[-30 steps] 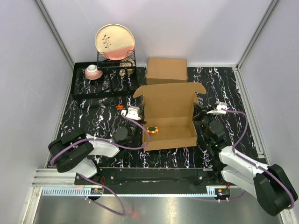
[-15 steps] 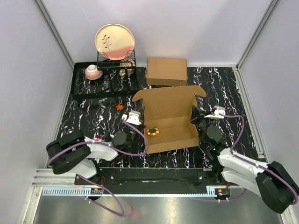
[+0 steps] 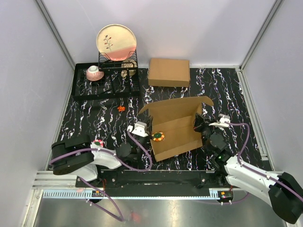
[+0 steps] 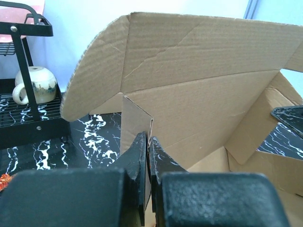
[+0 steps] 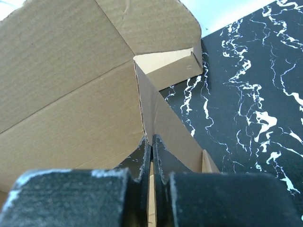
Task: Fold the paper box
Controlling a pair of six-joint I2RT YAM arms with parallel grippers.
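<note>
Between left gripper and right gripper sits one pinched paper box.

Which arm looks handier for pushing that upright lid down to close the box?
Right, narrowly. The left gripper and the right gripper are each shut on a side wall of the paper box, but the lid's rounded tab hangs just above the right one, so it probably has the easier reach.
</note>
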